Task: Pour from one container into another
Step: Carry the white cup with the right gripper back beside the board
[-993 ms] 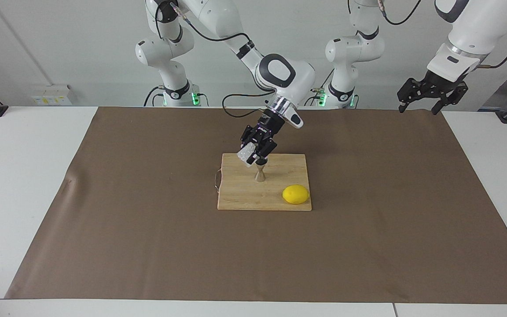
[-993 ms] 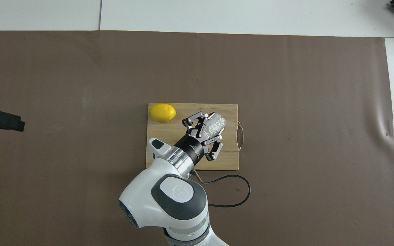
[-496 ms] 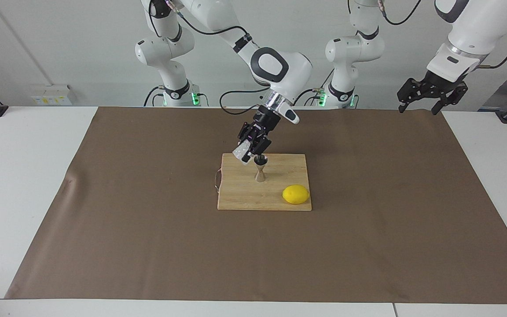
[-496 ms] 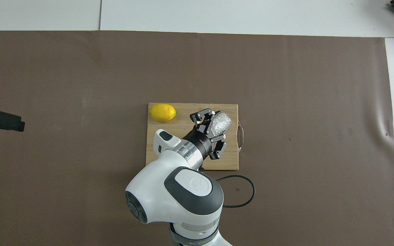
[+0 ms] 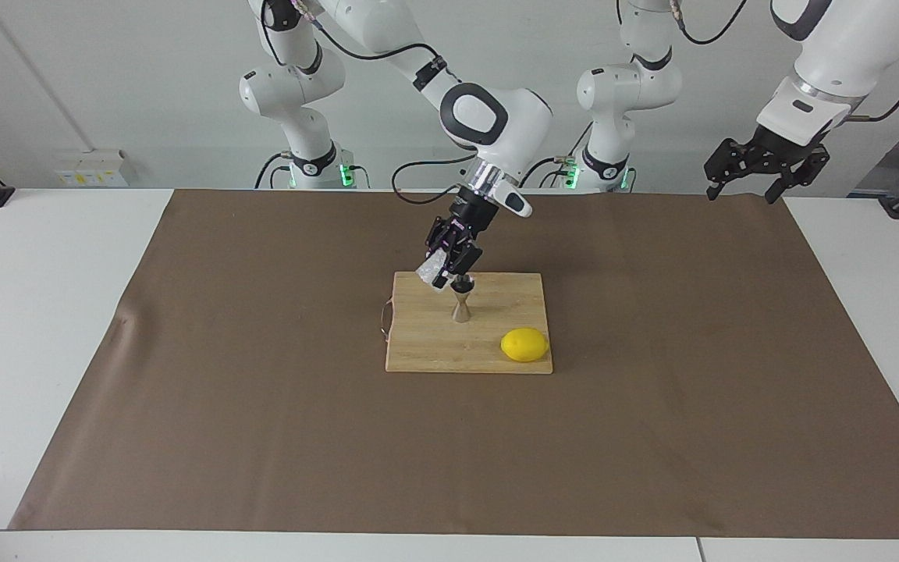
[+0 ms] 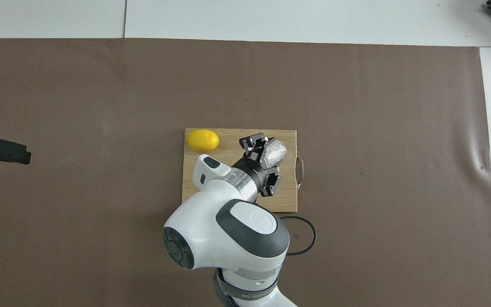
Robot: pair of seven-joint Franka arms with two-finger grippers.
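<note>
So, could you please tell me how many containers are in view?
2: a textured clear glass cup, held tilted by the right gripper over the board, and an hourglass-shaped steel jigger standing on the wooden cutting board.

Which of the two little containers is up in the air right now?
The textured clear glass cup, tilted in the right gripper over the cutting board. The steel jigger stands upright on the board.

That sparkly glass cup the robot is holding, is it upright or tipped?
Tipped. The glass cup leans slantwise in the right gripper, above the steel jigger on the board.
</note>
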